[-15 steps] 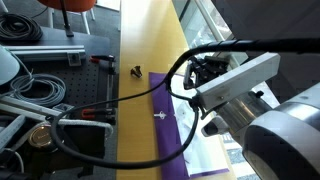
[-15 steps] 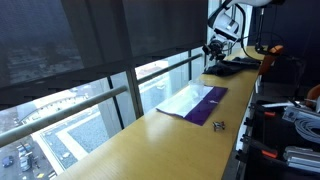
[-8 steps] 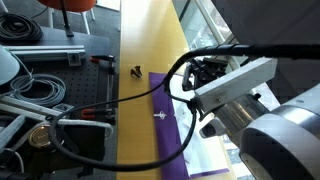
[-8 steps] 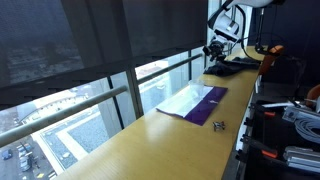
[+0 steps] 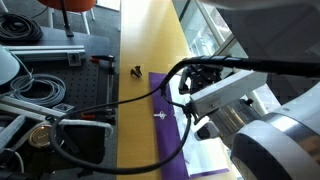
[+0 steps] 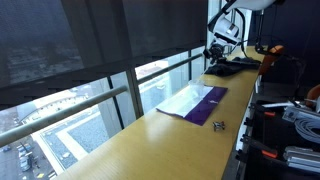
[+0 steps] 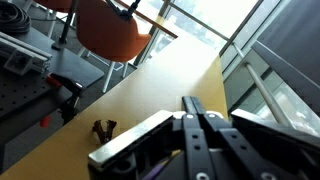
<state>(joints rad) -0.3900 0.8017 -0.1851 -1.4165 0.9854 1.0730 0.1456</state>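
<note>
the gripper [image 7: 193,104], jaws pressed together on nothing, hangs above the wooden table [image 7: 150,85], with the small black clip [image 7: 102,128] lying apart from it toward the wrist view's left edge.

Hovers with the gripper [image 6: 214,47] above the far end of the tabletop [image 6: 185,140], close to its window-side edge. Shows, in the wrist view, the fingers [image 7: 190,108] pressed flat together, jaws fully closed. Reaches in from above with the arm [image 5: 262,140], wrist nearly level along the tabletop, bulky links crowding the near corner.
</note>
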